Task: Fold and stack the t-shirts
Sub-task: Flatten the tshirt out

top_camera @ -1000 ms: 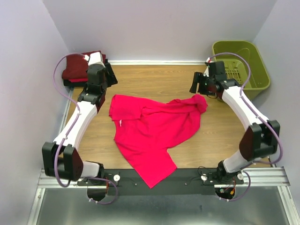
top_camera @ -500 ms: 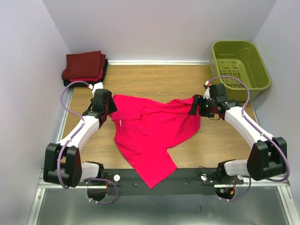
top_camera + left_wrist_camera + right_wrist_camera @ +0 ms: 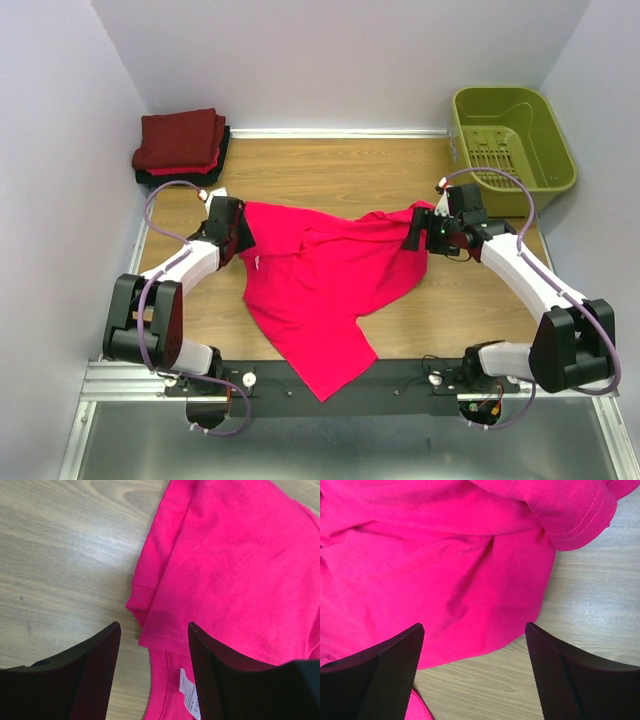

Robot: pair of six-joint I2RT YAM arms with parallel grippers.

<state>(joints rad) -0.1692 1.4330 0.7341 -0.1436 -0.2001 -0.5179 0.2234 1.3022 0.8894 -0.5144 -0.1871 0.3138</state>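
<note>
Top external view showed a bright pink-red t-shirt (image 3: pixel 330 280) lying crumpled and unfolded across the middle of the wooden table (image 3: pixel 330 165), its near end reaching over the table's near edge. A stack of folded t-shirts (image 3: pixel 180 145) sat in the far left corner, well apart from the loose one, with dark maroon on top, red below it and black at the bottom. An olive-green basket (image 3: pixel 558 160) stood at the far right corner.

Both arms reached inward to the loose shirt. The left gripper (image 3: pixel 237 228) was at the shirt's far left edge, and the right gripper (image 3: pixel 413 231) was at its far right edge, beside a bunched sleeve.

Left wrist view looked down on the left gripper with its jaws spread apart and not clamped on anything. Between them lay the doubled-over hem (image 3: pixel 150 607) of the pink cloth, with bare wood to the left. A white label (image 3: pixel 187 700) showed on the fabric close to the right finger.

Right wrist view showed the right gripper's jaws standing wide apart above rumpled pink cloth and a strip of bare wood. A stitched sleeve cuff (image 3: pixel 575 517) lay at the upper right. Whether either gripper's fingertips touched the cloth could not be told.
</note>
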